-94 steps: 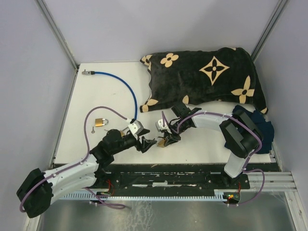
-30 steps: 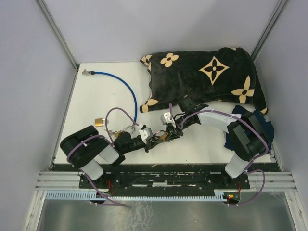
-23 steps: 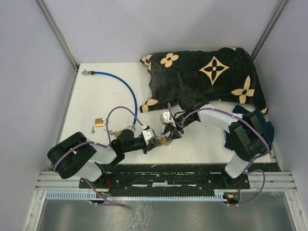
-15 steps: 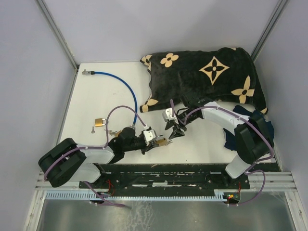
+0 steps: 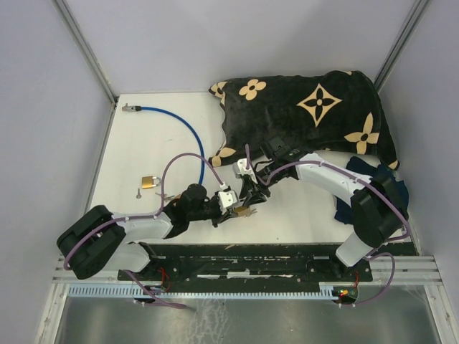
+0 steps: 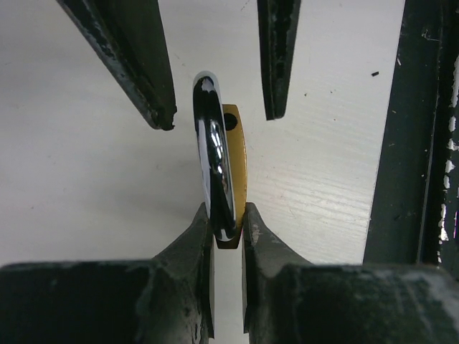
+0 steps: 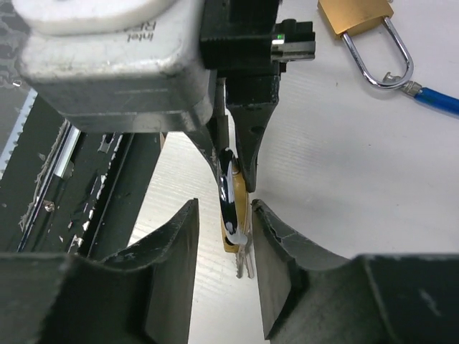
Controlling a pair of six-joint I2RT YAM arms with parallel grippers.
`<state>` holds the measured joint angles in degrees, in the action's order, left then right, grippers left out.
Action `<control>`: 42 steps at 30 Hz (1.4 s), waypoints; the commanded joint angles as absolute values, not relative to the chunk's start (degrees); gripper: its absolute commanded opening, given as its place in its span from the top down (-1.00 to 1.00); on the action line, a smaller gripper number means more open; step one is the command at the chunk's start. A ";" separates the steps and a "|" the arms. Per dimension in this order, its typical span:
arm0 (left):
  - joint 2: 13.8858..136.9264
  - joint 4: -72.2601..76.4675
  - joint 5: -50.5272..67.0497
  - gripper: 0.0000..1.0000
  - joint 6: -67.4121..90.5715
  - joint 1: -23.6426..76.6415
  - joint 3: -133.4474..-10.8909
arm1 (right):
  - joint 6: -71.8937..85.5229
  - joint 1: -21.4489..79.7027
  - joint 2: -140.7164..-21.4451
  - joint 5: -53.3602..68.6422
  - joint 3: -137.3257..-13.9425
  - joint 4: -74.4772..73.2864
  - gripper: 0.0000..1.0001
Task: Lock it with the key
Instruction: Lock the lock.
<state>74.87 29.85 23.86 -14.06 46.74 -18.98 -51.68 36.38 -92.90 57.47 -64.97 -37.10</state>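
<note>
On the near middle of the table (image 5: 143,150), the left claw (image 6: 228,215) pinched the brass padlock (image 6: 238,172). The right claw (image 7: 224,218) stood open around it and needed to grab the padlock squarely.

A blue cable (image 5: 188,132) curves beside a black blanket (image 5: 308,115) (tan flower print).

A white table (image 5: 143,143) carries a black cloth (image 5: 287,122) patterned with cream-tan flowers and four-pointed stars, a bright blue cable (image 5: 188,132) with a silver tip, and a dark navy cloth (image 5: 387,188). The padlock (image 6: 237,165) has a brass-gold body and mirror-chrome shackle, a second padlock (image 5: 148,181) shows the same brass and silver, and the left end effector (image 6: 228,215) and right end effector (image 7: 224,215) are scuffed black. The left arm (image 5: 136,228) and right arm (image 5: 326,179) are white with black joints, looped with purple wires (image 5: 172,168).
</note>
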 commanded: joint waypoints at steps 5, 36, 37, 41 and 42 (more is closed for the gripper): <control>73.98 33.40 25.33 0.94 -16.53 46.76 -21.92 | -50.33 38.11 -92.64 56.76 -68.06 -36.85 0.50; 97.71 88.18 22.17 -0.52 -8.88 46.56 -11.11 | -70.03 28.82 -94.57 66.62 -66.61 -48.96 0.96; 98.98 88.98 22.94 -0.50 -8.64 46.50 -11.70 | -69.78 28.75 -94.57 66.61 -66.70 -48.81 0.96; 103.41 91.42 25.72 -0.40 -6.44 46.56 -13.96 | -69.58 28.74 -94.75 66.79 -66.61 -48.43 0.96; 104.31 91.89 26.32 -0.38 -5.96 46.55 -14.64 | -69.56 28.74 -94.79 66.86 -66.62 -48.43 0.96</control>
